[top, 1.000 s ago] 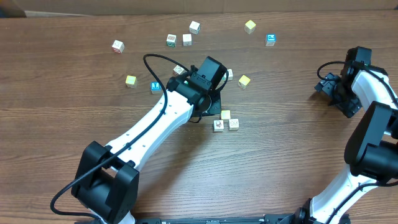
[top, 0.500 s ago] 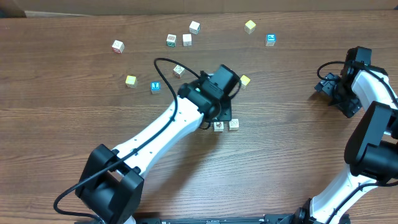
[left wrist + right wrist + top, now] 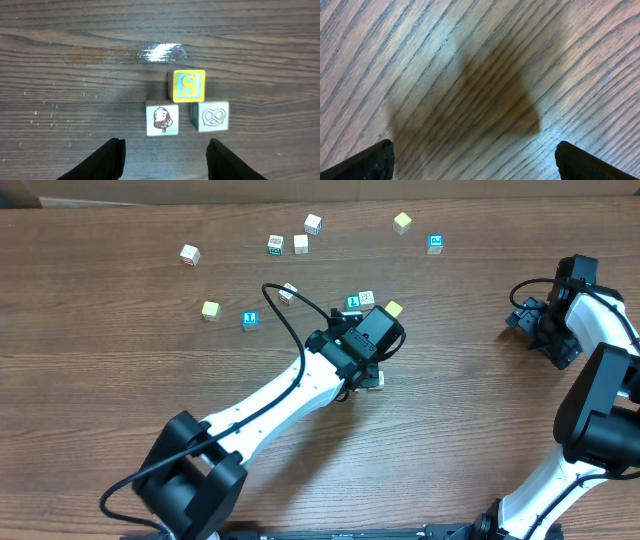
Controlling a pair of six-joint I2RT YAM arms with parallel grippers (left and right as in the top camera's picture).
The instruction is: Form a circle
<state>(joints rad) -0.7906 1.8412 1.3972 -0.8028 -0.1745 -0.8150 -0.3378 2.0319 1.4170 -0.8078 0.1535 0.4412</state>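
Shifted rightward, left claw (image 3: 165,148) hovers open, cube cluster (image 3: 188,87) just ahead.

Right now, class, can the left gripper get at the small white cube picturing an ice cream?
Probably yes: the left gripper hangs open just short of the small white ice-cream cube, only bare wooden table between them.

White arms, black joints
Left arm (image 3: 270,405) and right arm (image 3: 605,310): white shells; black cable (image 3: 280,313) loops off the left; left gripper (image 3: 162,160) black.
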